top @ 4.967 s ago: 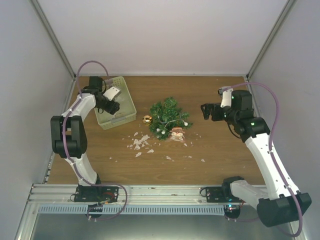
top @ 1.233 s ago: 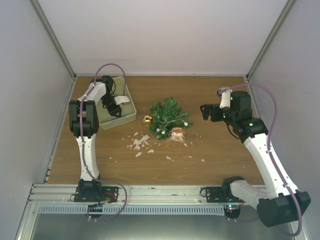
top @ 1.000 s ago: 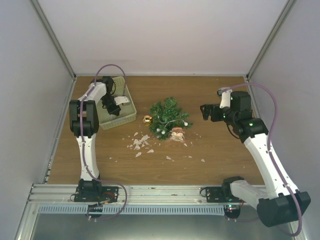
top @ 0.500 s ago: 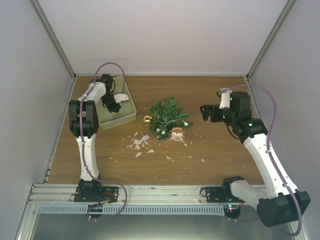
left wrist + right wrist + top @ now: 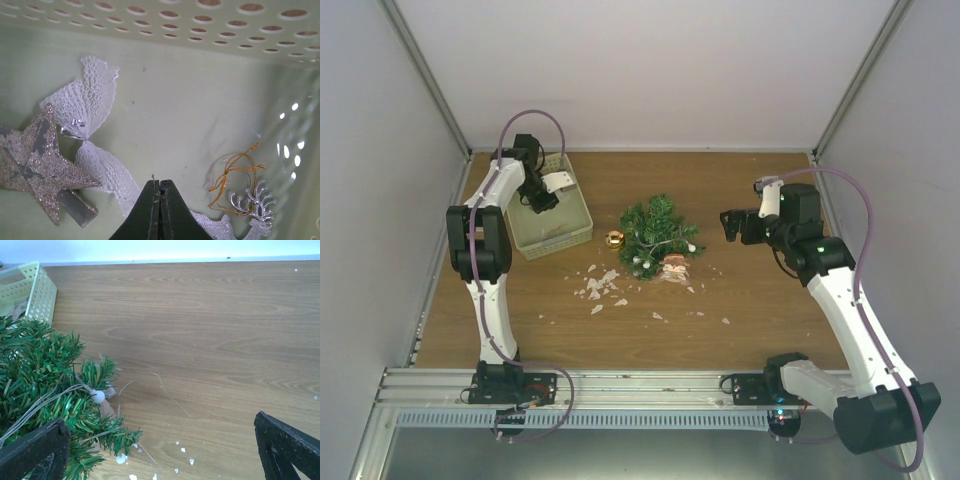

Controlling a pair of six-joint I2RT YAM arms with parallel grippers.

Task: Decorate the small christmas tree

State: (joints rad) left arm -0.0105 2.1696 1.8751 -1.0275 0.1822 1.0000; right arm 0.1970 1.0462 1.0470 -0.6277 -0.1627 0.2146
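The left pincer (image 5: 159, 192) hangs inside a pale green basket (image 5: 200, 20), its fingers pressed fully together with nothing visible between them. A glittery star (image 5: 30, 165) and a lace bow (image 5: 92, 130) lie to one side of the tips, and a silver reindeer (image 5: 247, 212) lies to the other. The right pincer (image 5: 160, 440) stands wide open and empty above the wooden table (image 5: 210, 340) – the small christmas tree (image 5: 40, 375) sits just ahead of it, toward the basket side

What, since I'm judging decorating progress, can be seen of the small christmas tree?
The small christmas tree sits on the table: bushy dark green needles, plastic-looking, a brownish base at its near side. A pale cord with white beads drapes over the branches. A gold ball lies beside it on the left, white crumbs nearby. Nothing grips it.
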